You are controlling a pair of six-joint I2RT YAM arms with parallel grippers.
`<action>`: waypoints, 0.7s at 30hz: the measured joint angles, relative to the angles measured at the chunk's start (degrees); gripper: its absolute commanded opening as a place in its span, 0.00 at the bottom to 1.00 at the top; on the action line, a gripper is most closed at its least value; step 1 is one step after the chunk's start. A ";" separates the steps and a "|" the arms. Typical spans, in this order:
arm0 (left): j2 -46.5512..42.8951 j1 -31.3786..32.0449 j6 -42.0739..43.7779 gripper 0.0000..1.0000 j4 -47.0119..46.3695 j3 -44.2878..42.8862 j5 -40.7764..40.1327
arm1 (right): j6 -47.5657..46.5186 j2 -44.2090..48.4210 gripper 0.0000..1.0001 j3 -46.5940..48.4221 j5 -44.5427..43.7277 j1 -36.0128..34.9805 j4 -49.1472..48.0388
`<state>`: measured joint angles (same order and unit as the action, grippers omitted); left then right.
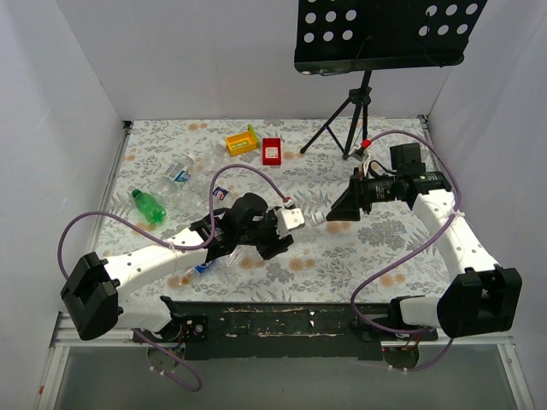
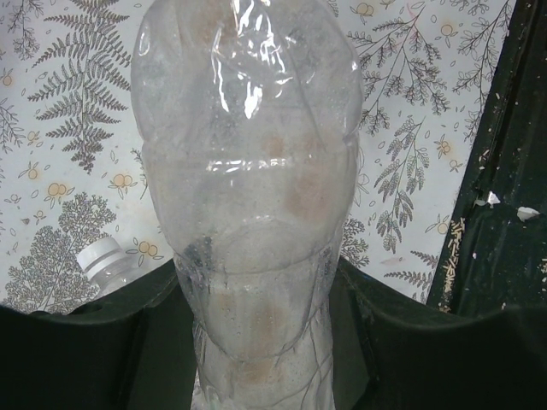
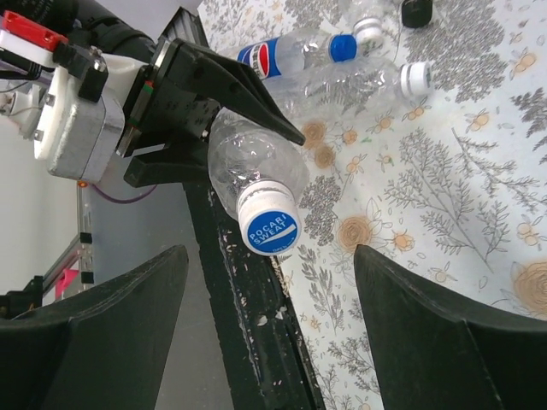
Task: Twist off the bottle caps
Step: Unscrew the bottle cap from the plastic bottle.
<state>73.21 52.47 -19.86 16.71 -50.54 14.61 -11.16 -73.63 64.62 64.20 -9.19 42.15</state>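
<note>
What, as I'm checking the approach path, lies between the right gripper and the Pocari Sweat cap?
Nothing: in the right wrist view the stretch from the right gripper to the cap is bare.

Lit brightly and evenly from overhead in the top view, with only faint, soft shadows on the table [image 1: 385, 248] and the walls [image 1: 214, 60] washed pale. Streaked with white glare on the bottle [image 2: 248, 213] at upper centre of the left wrist view, sharp on the fern print behind, dark and soft on the left fingers [image 2: 85, 359] along the bottom edge. Crisp on the cap [image 3: 269, 229] in the right wrist view, blurred on the black right fingers [image 3: 94, 333] at both lower corners, dimmer and grey toward the left edge.
</note>
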 measured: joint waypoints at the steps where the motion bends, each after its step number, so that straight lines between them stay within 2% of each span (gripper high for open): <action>1: 0.13 0.09 0.00 0.03 -0.07 -0.07 -0.09 | 0.50 -0.02 0.86 -0.48 -0.24 -0.46 -0.28; 7: 0.61 0.55 -0.02 0.03 -0.50 -0.22 -0.33 | 2.23 -1.16 0.81 -1.57 -1.88 -4.39 -0.85; 12: 0.90 0.61 -0.02 0.03 -0.92 -0.52 -0.35 | 2.84 -2.49 0.62 -1.57 -2.71 -5.16 -1.36; 17: 1.27 0.66 -0.04 0.03 -1.31 -0.59 -0.37 | 3.50 -3.08 0.54 -1.57 -2.71 -5.27 -1.73; 20: 1.27 0.66 -0.04 0.03 -1.44 -0.59 -0.35 | 3.50 -3.08 0.37 -1.57 -2.54 -5.35 -2.01; 21: 1.27 0.66 -0.04 0.03 -1.49 -0.59 -0.35 | 3.34 -3.08 0.28 -1.57 -2.43 -5.38 -2.12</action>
<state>74.48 53.12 -19.90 15.22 -51.13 14.26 -7.81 -76.71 63.05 61.78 -14.57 40.03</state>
